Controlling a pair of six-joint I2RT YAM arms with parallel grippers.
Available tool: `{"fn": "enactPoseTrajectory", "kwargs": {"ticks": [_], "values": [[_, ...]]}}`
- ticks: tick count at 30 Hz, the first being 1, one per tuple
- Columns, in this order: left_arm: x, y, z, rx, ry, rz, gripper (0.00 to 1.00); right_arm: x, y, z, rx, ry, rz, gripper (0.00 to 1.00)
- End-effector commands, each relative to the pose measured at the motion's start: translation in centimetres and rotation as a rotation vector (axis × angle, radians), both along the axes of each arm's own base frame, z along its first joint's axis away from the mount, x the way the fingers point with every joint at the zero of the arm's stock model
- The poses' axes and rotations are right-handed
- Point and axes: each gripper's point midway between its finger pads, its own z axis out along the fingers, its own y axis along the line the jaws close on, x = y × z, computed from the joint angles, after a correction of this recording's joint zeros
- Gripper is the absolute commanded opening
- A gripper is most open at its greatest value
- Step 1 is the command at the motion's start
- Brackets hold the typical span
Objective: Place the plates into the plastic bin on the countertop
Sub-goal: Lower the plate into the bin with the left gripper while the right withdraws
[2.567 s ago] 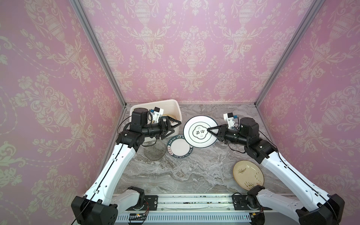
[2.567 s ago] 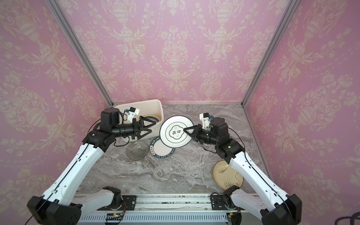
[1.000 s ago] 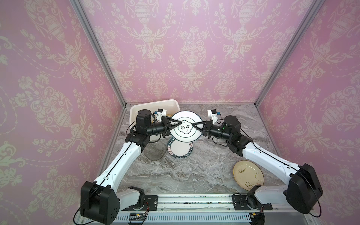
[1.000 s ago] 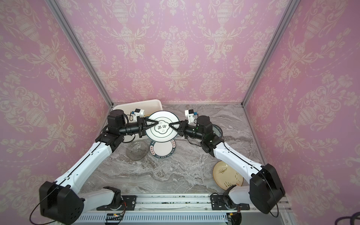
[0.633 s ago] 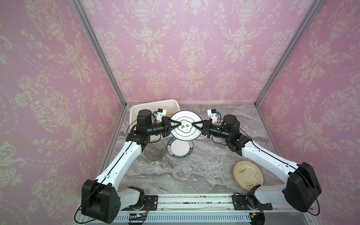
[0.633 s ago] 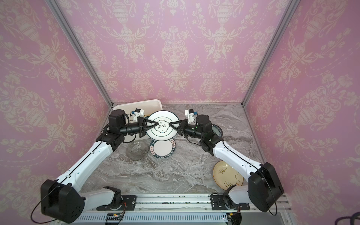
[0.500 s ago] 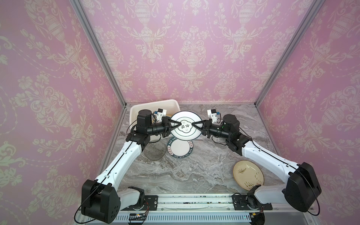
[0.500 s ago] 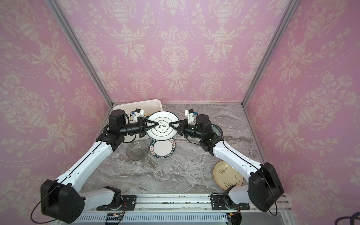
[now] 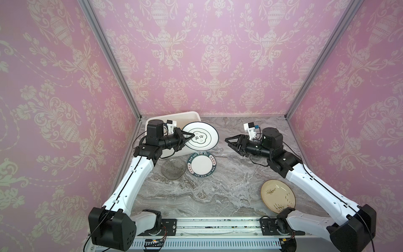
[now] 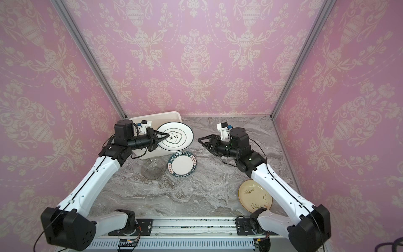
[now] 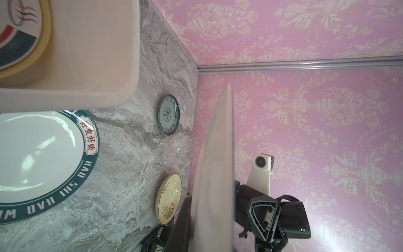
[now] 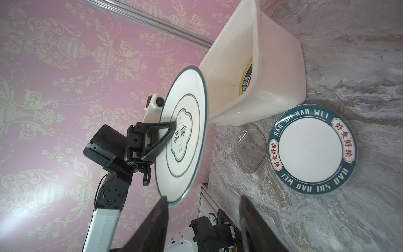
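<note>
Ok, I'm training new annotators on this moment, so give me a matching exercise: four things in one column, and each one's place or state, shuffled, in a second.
Column one
1. white plate with the cloud emblem
2. teal-banded plate
3. cream plate
4. right end effector

Column two
A. open, holding nothing
B. lying flat right beside the glass plate
C. gripped at its rim by the left end effector, held up in the air
D. on the countertop, at the lower right in both top views

Pairs: 1-C, 2-B, 3-D, 4-A
</note>
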Motion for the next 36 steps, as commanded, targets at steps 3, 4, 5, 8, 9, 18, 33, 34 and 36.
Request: {"fn": "enactPoseTrajectory", "kwargs": {"ticks": [3, 4, 5, 8, 9, 18, 33, 34, 36], "values": [[0.9, 4.6, 2.2, 0.139, -0.098, 0.198, 0.0, -2.6, -2.8, -1.8, -0.115, 0.054, -0.043, 0.53], [1.1, 5.4, 2.3, 0.145, -0.1, 0.23, 0.0, -3.0, -3.1, -2.0, -0.124, 0.065, -0.05, 0.53], [1.3, 6.0, 2.3, 0.149, -0.096, 0.257, 0.0, -3.2, -3.3, -2.1, -0.129, 0.072, -0.049, 0.53], [2.0, 8.0, 2.2, 0.165, -0.089, 0.331, 0.0, -3.7, -3.7, -2.6, -0.14, 0.106, -0.061, 0.53], [2.3, 8.4, 2.1, 0.173, -0.09, 0.345, 0.0, -3.7, -3.6, -2.6, -0.136, 0.113, -0.059, 0.53], [6.4, 10.9, -0.6, 0.273, -0.066, 0.37, 0.0, -2.4, -2.7, -3.7, -0.158, 0.128, 0.004, 0.52], [13.2, 12.2, -5.8, 0.34, 0.043, 0.383, 0.0, -1.1, -1.7, -6.8, -0.187, 0.178, 0.056, 0.51], [13.5, 12.2, -6.2, 0.344, 0.049, 0.384, 0.0, -1.0, -1.6, -7.0, -0.19, 0.185, 0.06, 0.51], [14.0, 12.3, -6.7, 0.343, 0.057, 0.39, 0.0, -1.0, -1.5, -7.2, -0.195, 0.192, 0.066, 0.51]]}}
